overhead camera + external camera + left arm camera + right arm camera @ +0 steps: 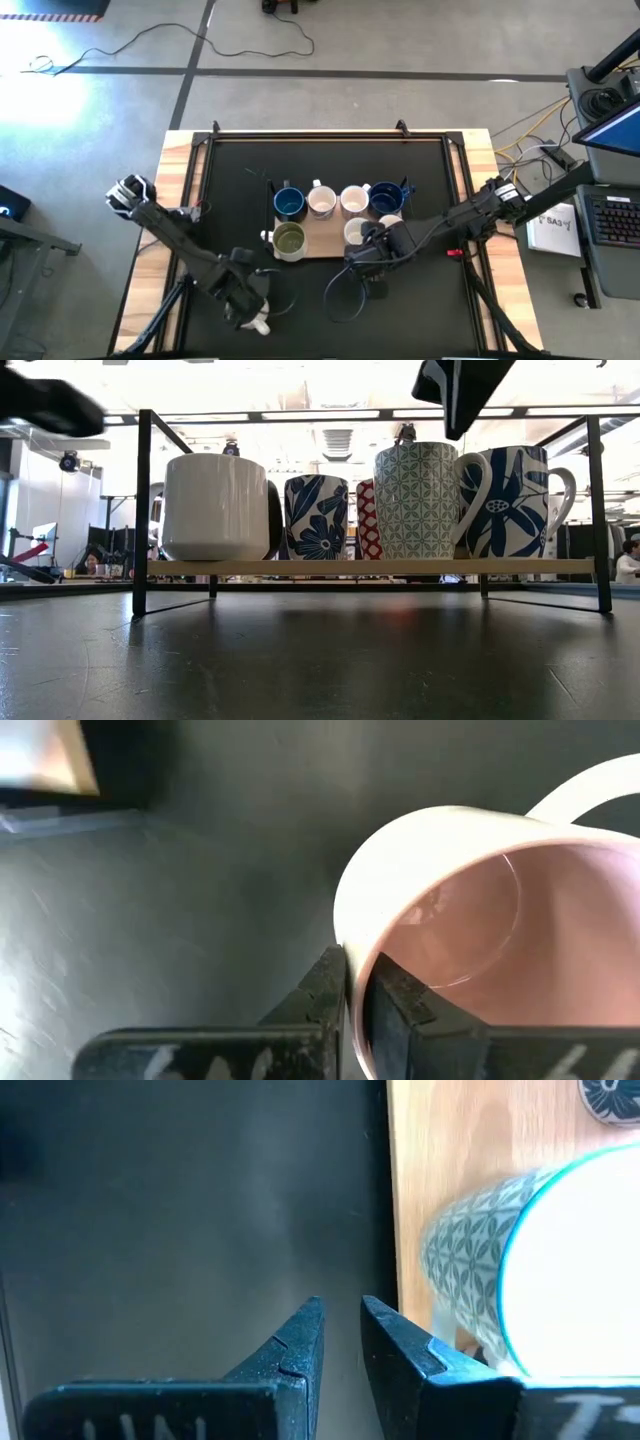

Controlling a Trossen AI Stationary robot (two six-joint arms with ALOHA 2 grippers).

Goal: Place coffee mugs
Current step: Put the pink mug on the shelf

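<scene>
Several coffee mugs stand on a light wooden board (pixel 325 248) at the table's middle: two blue ones (pixel 289 203) (pixel 386 198), three pale-inside ones (pixel 321 201) (pixel 355 200), an olive one (pixel 289 240) and a green-patterned one (pixel 470 1250). My left gripper (pixel 252 305) is near the table's front left, shut on a mug that is pale outside and pink inside (pixel 480 910). My right gripper (pixel 340 1325) hangs over the dark mat just in front of the board's near edge, a narrow gap between its fingers and nothing in it. My left gripper pinches the pink mug's wall at the rim (pixel 356 982), one finger inside the mug (pixel 400 995) and one outside (pixel 318 990). The fingers come from above, pointing down, on the side opposite the handle (pixel 590 785). The mug's mouth faces up; whether its base is on the mat I cannot tell.
A black metal frame (pixel 143 510) surrounds the dark mat (pixel 420 300). In the low view the mugs stand in a row on the board (pixel 380 567), with my right gripper (pixel 460 390) above them. There is bare mat in front of the board. Cables and a laptop lie off the table's right side.
</scene>
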